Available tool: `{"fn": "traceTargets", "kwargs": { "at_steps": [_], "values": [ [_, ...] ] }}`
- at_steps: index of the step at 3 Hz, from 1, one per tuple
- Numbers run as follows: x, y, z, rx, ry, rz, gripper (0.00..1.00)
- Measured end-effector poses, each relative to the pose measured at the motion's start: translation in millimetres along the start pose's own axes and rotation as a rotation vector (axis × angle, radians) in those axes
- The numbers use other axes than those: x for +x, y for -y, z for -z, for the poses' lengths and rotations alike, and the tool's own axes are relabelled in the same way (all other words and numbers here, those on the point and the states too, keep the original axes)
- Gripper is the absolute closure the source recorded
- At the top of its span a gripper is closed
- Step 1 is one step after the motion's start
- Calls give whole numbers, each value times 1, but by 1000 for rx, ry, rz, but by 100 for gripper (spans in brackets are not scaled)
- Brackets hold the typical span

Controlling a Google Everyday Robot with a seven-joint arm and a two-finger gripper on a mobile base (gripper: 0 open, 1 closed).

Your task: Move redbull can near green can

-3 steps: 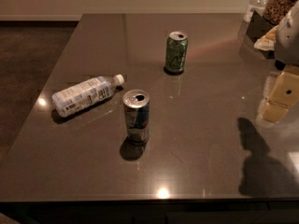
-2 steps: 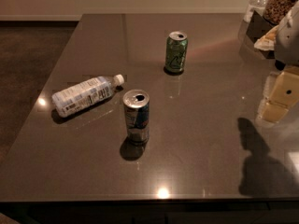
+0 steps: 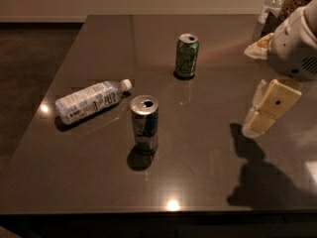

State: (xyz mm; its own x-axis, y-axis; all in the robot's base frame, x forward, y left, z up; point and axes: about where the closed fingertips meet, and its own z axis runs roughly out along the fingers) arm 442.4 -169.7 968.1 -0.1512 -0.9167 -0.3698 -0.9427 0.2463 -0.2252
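Observation:
The redbull can [image 3: 144, 123], slim, silver and blue, stands upright near the middle of the dark table [image 3: 99, 182]. The green can [image 3: 186, 55] stands upright farther back and a little to the right, well apart from it. My gripper [image 3: 257, 125] hangs over the table's right side on its white arm [image 3: 297, 43]. It points down and left, holds nothing, and is well to the right of both cans.
A clear plastic bottle [image 3: 90, 100] lies on its side left of the redbull can. Snack items and a jar [image 3: 277, 14] sit at the back right corner. The table's front edge [image 3: 158, 213] runs along the bottom, with dark floor [image 3: 29, 58] to the left.
My gripper and arm have shifted slightly to the left, toward the table's middle. The cans and the bottle have not moved.

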Motion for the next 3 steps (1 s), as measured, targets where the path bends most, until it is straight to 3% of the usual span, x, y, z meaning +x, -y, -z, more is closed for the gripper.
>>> {"fn": "traceTargets", "kwargs": {
  "at_steps": [2, 3],
  "values": [
    [-70, -25, -38, -53, 236, 73, 0],
    [-101, -38, -58, -99, 324, 108, 0]
  ]
}}
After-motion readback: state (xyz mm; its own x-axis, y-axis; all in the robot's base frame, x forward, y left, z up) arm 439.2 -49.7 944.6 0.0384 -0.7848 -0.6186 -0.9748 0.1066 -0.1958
